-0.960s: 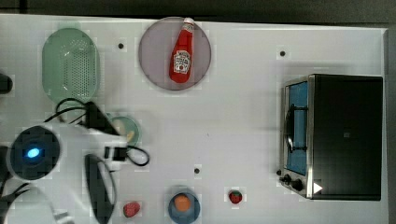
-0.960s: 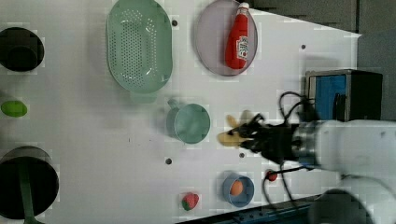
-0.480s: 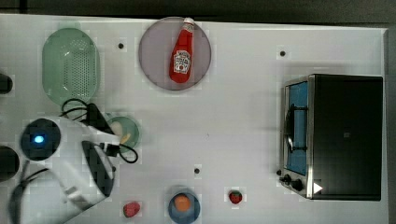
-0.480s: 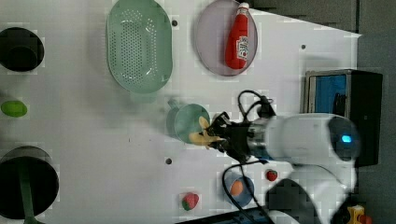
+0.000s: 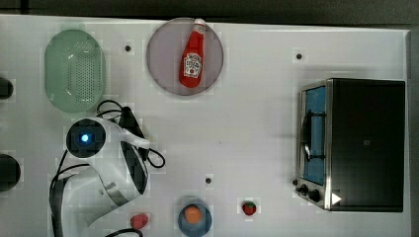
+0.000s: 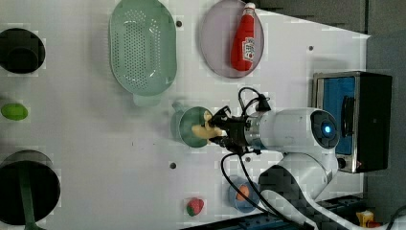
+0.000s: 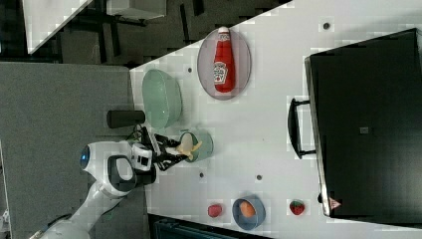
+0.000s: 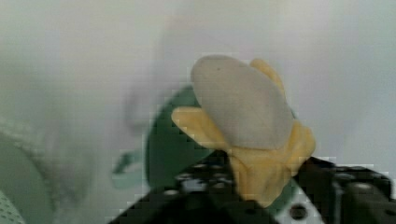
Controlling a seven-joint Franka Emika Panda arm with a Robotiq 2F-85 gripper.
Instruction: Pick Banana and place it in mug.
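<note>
White table carries your whole layout, with the pale-green mug just below the perforated basket in the left view. Your gripper reaches in from the side, closed tight around the peeled banana, so the fruit hangs over the mug's open mouth, not yet inside. Releasing there should, by judgement, drop it in.

White label with dark print on the red ketchup bottle, too small to read. Small white triangle mark at a front corner of the black toaster oven. No other readable text.
</note>
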